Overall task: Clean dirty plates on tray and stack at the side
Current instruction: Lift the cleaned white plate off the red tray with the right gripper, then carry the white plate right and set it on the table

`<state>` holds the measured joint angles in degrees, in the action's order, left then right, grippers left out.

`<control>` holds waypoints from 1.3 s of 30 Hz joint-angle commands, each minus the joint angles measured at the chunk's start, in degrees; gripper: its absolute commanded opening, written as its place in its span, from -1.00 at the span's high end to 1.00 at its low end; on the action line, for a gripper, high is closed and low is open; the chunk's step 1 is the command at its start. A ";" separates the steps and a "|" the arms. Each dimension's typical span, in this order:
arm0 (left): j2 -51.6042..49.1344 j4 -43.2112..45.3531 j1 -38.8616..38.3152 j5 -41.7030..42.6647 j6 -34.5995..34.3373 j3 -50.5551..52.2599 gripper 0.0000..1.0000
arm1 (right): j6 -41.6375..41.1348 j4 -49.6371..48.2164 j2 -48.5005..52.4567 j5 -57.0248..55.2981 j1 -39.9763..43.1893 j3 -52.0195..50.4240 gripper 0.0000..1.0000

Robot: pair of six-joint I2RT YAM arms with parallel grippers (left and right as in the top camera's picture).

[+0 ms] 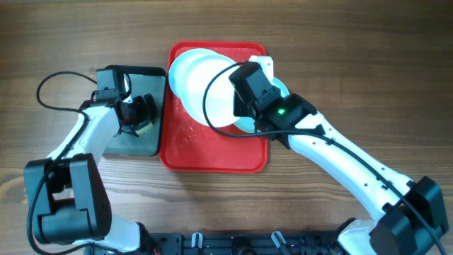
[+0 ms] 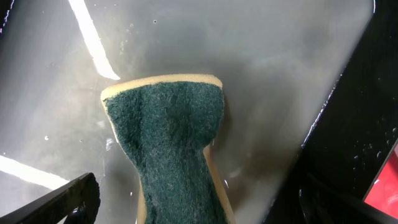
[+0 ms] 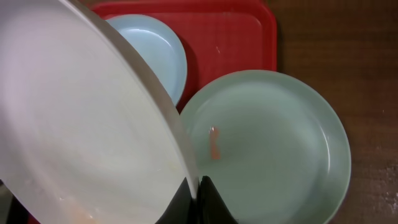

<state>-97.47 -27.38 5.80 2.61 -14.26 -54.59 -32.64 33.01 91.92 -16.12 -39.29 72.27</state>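
Wood-grain table [image 1: 340,49] fills the overhead view, with the red tray [image 1: 212,152] near its middle and a smaller grey tray [image 1: 131,145] touching the red tray's left side. From above, the right arm reaches in diagonally from the lower right corner, its wrist bent over the red tray's upper right part. The left arm curves up from the lower left and bends toward the red tray, ending over the grey tray. The overhead view hides most of what lies under the right wrist, and the right wrist camera fills that in. The right gripper [image 3: 199,190] is pinched onto the rim of a white plate [image 3: 81,124], which is held tilted above the red tray. Below it, a light teal plate [image 3: 267,149] with a reddish smear [image 3: 213,143] overlaps the red tray's corner and the wood beyond. A third plate [image 3: 155,56], pale blue inside, lies flat on the red tray. The left wrist camera shows the grey tray's wet, shiny floor and the sponge [image 2: 171,155], green scrub side up with a yellow edge. The sponge is narrow in the middle and lies under the open left gripper [image 1: 141,117], in the grey tray beside the red tray.
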 commanded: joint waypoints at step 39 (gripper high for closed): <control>-0.31 -0.04 0.22 -0.79 0.09 0.39 -1.00 | 42.01 -22.88 -0.83 -35.56 -18.53 1.29 0.91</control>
<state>-97.47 -27.38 5.80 2.61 -14.26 -54.59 0.75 12.60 91.92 -44.73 -55.92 72.36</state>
